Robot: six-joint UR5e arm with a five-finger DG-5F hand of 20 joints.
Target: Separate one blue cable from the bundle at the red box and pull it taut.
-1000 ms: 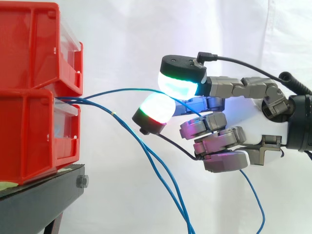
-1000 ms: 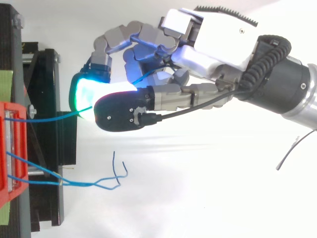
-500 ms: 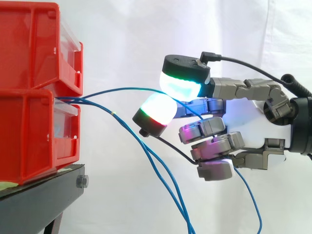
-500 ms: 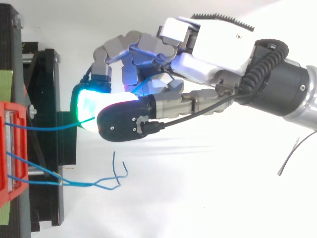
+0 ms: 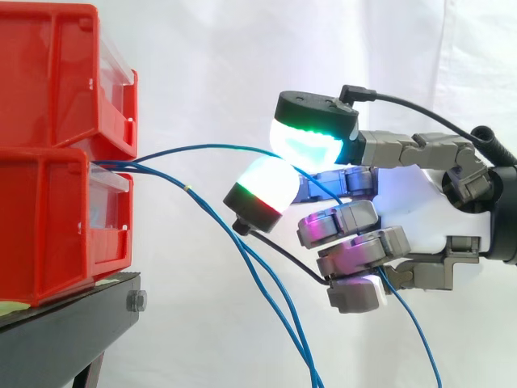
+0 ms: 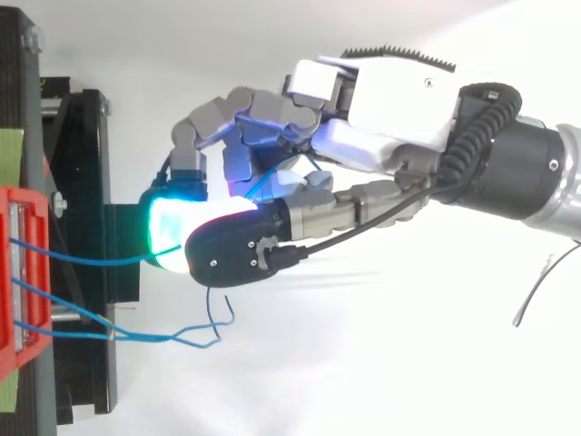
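Observation:
Two red bins (image 5: 56, 153) are stacked on the black stand at the left. Several blue cables (image 5: 202, 214) leave the lower bin's front. One blue cable (image 5: 194, 149) arcs rightward from the bin into my hand (image 5: 420, 210), where it runs between the green-glowing pad above and the red-and-white pad below, pinched there. It carries on through the curled fingers and trails down below the hand (image 6: 390, 118). The other cables sag down to the lower right, apart from the hand. In the top view the held cable (image 6: 91, 261) runs from the bin to the glowing pads.
The black stand (image 5: 73, 331) carries the bins, with its edge and a bolt at lower left. A white curtain hangs behind. In the top view the loose cable ends (image 6: 204, 331) lie below the hand.
The hand has shifted slightly to the right and downward in the top view, keeping the blue cable pinched. The cable's arc looks much the same.

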